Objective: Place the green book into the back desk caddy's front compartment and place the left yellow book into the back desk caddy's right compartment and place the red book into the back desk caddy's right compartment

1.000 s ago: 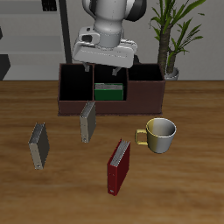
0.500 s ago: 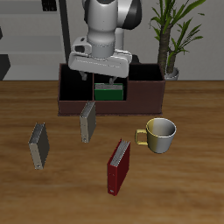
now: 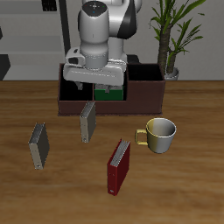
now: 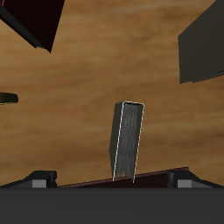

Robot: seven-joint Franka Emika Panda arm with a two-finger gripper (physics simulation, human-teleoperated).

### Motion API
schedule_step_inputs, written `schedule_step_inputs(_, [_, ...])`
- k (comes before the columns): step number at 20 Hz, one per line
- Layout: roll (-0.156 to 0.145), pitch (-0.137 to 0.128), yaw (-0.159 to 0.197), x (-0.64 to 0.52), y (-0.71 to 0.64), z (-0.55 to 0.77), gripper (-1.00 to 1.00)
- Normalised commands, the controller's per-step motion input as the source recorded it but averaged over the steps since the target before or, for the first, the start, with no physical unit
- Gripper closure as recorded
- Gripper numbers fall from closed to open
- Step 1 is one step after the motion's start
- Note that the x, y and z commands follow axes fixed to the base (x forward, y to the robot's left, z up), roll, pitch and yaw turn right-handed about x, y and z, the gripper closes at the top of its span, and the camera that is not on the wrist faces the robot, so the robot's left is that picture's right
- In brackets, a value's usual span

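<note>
With the green book (image 3: 108, 92) sitting in the caddy (image 3: 145, 94), we are moving empty, open fingers (image 3: 97, 88) toward the left yellow book (image 4: 129, 140), preparing to grasp.

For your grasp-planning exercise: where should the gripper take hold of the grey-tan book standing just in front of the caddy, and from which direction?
Grip the left yellow book by its top edge, coming straight down from above. It stands upright and thin, so open fingers can probably straddle its two flat covers.

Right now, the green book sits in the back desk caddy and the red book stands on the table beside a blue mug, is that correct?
Nearly. The green book does sit in the back desk caddy, and the red book stands on the table near the mug, but that mug is yellow with a pale inside, not blue. The exterior view shows it.
</note>
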Motion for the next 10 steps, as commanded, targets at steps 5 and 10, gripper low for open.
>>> schedule_step_inputs(5, [0.01, 0.004, -0.072, 0.16, -0.27, -0.05, -1.0])
schedule_step_inputs(10, [0.005, 0.0, -0.04, 0.12, -0.25, 0.01, -1.0])
